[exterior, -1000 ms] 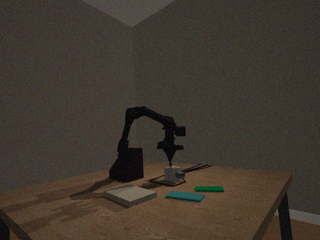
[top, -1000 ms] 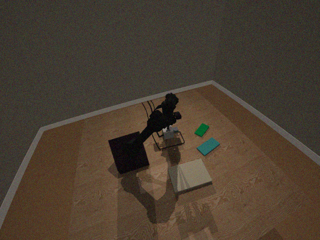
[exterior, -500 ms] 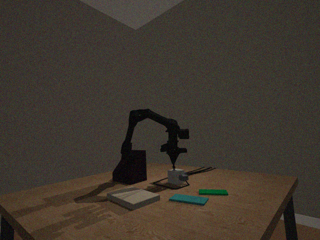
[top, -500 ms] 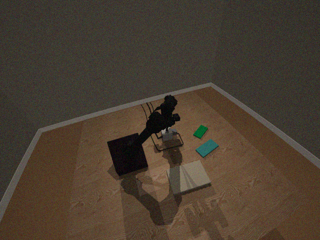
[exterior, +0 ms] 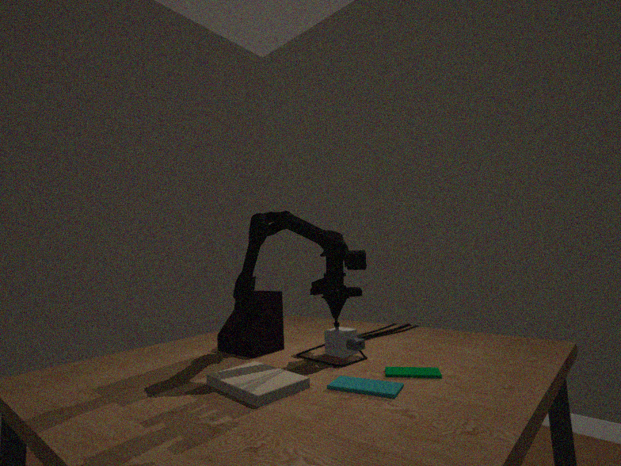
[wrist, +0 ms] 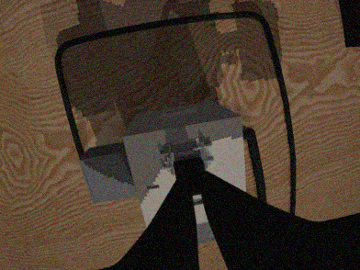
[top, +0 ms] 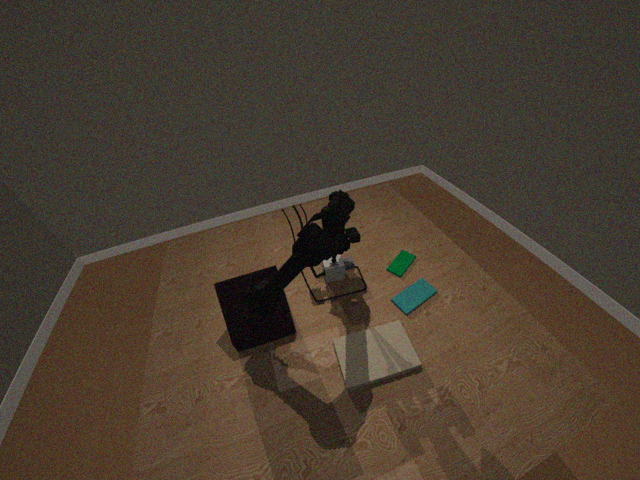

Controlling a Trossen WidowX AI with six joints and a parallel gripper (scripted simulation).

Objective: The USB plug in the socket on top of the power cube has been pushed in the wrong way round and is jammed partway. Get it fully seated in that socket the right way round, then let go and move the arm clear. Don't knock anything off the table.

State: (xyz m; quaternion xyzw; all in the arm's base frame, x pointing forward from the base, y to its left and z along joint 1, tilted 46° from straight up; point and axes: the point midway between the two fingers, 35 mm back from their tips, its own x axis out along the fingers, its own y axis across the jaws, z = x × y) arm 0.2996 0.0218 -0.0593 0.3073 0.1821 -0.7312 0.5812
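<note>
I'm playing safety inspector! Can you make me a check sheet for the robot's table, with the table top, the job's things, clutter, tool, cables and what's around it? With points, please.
Surface: wood-grain table (top: 196,331) (exterior: 451,401); shadows across it; no spill seen.
Job's things: pale power cube (top: 335,273) (exterior: 340,343) (wrist: 146,149), upright; the plug's fit is hidden.
Clutter: green slab (top: 401,263) (exterior: 413,372), teal slab (top: 414,295) (exterior: 365,386), cream block (top: 382,348) (exterior: 258,383); all lying flat.
Tool: gripper (top: 334,260) (exterior: 336,323) (wrist: 194,182) shut on something at the cube's top, likely the plug.
Cables: black cords (exterior: 386,330) (wrist: 290,138), some bent around the cube.
Surroundings: plain walls (exterior: 125,175), dim light; people: nothing seen.
</note>
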